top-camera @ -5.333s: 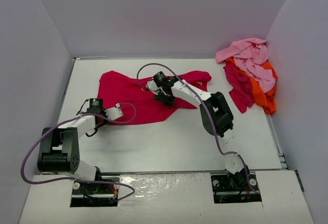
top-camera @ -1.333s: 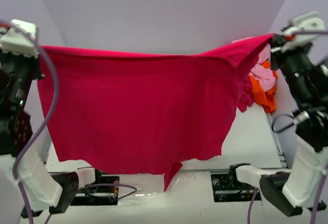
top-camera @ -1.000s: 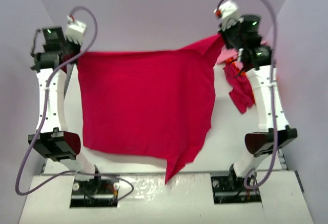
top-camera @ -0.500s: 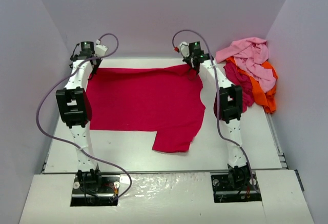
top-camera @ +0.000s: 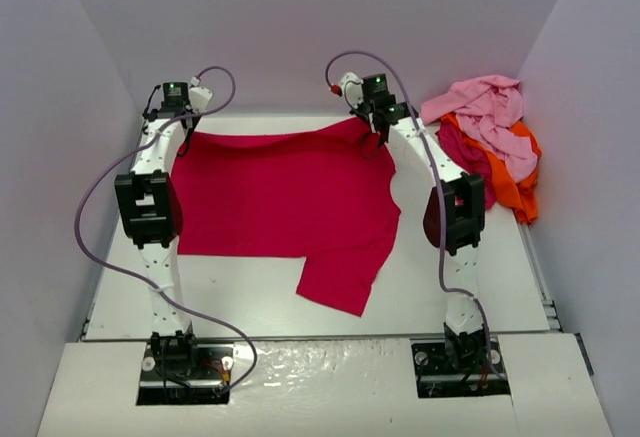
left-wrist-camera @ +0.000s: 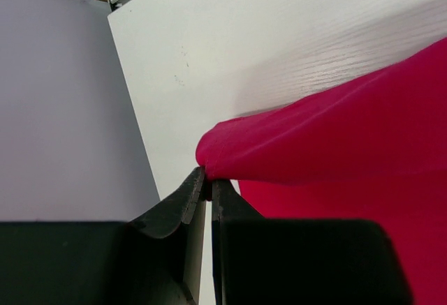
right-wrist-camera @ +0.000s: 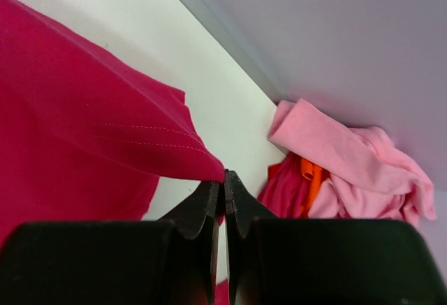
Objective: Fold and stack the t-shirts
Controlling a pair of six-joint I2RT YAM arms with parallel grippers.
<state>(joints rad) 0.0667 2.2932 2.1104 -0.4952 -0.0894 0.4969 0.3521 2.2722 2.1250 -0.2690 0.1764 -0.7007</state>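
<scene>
1. Top view: the crimson-red t-shirt (top-camera: pixel 280 197) lies spread, soft and faintly rippled, over the white table's (top-camera: pixel 250 297) far half, a pointed flap trailing toward its near edge; the other t-shirts (top-camera: pixel 490 117) sit crumpled at its far right corner
2. Left wrist: the left gripper's (left-wrist-camera: pixel 208 188) tapered black jaws clench the shirt's rounded fold above the grained table
3. Right wrist: the right gripper (right-wrist-camera: pixel 224 179) pinches the shirt's stitched hem above the table

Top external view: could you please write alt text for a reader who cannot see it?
A crimson t-shirt lies spread on a white table, its two far corners pinched by the left claw and right claw of two arms reaching from the near edge. A heap of pink, orange and magenta shirts sits in the far right corner.
</scene>
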